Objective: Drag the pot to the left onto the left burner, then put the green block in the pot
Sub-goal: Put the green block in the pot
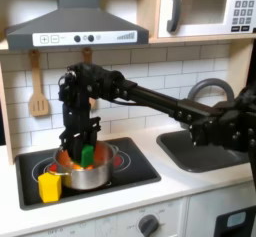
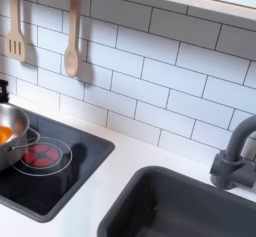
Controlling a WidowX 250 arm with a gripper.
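Silver round metal pot sits on the left red-ringed burner in the first exterior view. Black gripper holds the small green block clamped over it; next, I'd judge, release.

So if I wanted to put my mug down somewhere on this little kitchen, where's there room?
The white counter strip between the black cooktop and the sink is bare. So is the right burner, beside the pot. It is crowded at the cooktop's left: the pot, the yellow block and the gripper over the green block.
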